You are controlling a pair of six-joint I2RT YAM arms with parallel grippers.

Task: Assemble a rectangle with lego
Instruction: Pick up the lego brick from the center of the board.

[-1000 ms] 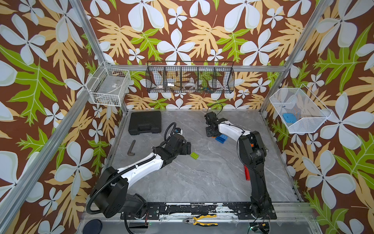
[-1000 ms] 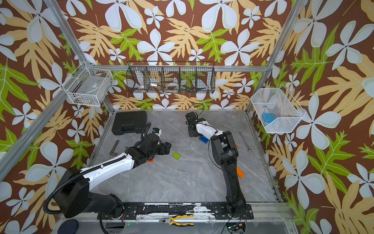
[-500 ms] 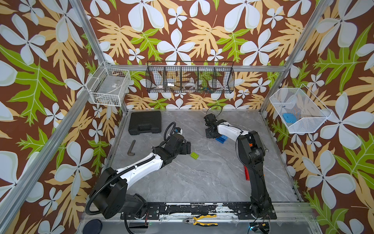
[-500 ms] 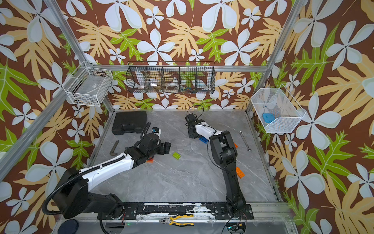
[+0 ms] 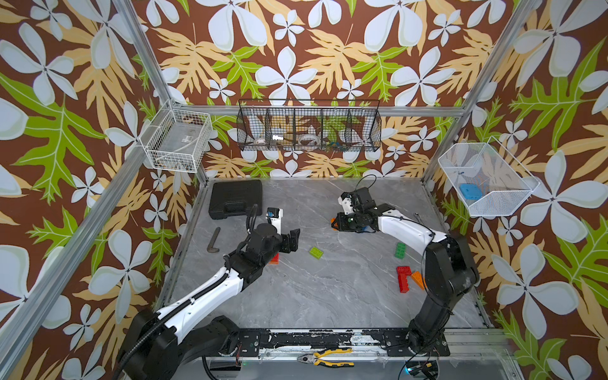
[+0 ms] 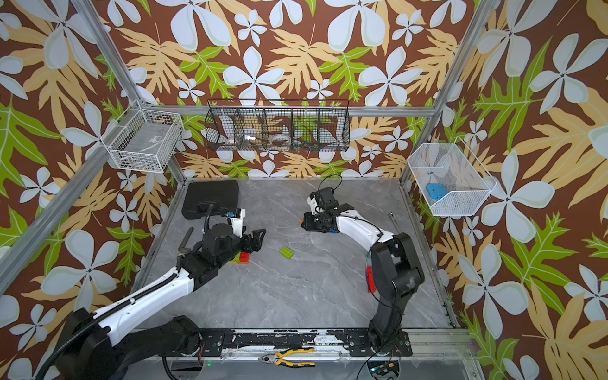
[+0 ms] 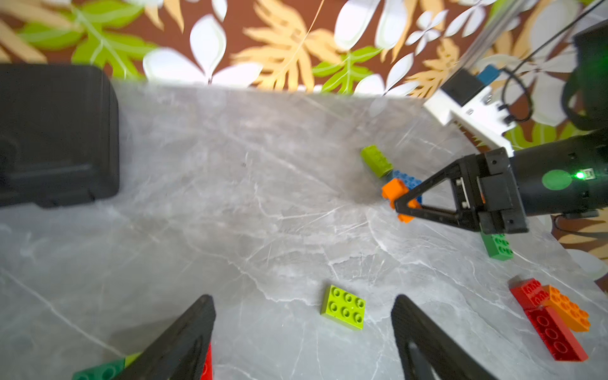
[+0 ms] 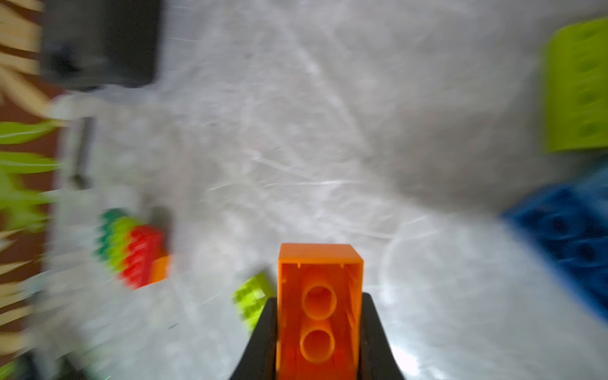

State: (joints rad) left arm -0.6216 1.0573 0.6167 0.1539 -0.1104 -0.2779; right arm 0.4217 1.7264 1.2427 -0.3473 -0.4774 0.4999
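**Top views:** grey marble table [image 5: 329,302], walls on 3 sides, rail [image 5: 329,339] w/ both arm bases along the near edge. The widest bare stretch is centre-front, between the arms.
- L gripper [image 5: 292,241] is spread w/ nothing in it, left of centre. A joined block of bricks [image 6: 242,258] (red, lime, green showing) sits under its wrist.
- Lime 2x3 brick [image 5: 316,252] lies flat and alone, just beside that gripper on the R-arm side.
- R gripper [image 5: 335,224] is rear-centre, apart from every wall, pinching an orange brick [image 5: 333,225]. The brick's long axis points toward the L arm's side.
- Black case [image 5: 235,198] fills the rear-left corner. Bent metal tool [image 5: 214,240] lies by the left edge.
- Dk green brick [image 5: 400,250], red L-shape [image 5: 403,279] and loose orange brick [image 5: 417,279] crowd the R arm's elbow.

**Left wrist:** fingers [image 7: 184,339] are wide apart w/ bare marble between them.
- Lime 2x3 brick [image 7: 343,307] is studs-up, just ahead.
- Past it the table is open up to the back wall [image 7: 279,49].
- R gripper [image 7: 403,205] is clamped on the orange brick [image 7: 393,190]. Blue brick [image 7: 408,179] and a lime brick [image 7: 376,161], tipped on its side, sit right behind it.

**Right wrist:** blurred.
- Orange brick [image 8: 319,312] is squeezed across its narrow width, hollow underside to the cam. Its long axis is in line w/ the fingers, end poking past the tips.
- Blue brick [image 8: 566,237] and lime brick [image 8: 575,85] are close on one side.
- Ahead the marble is clear.
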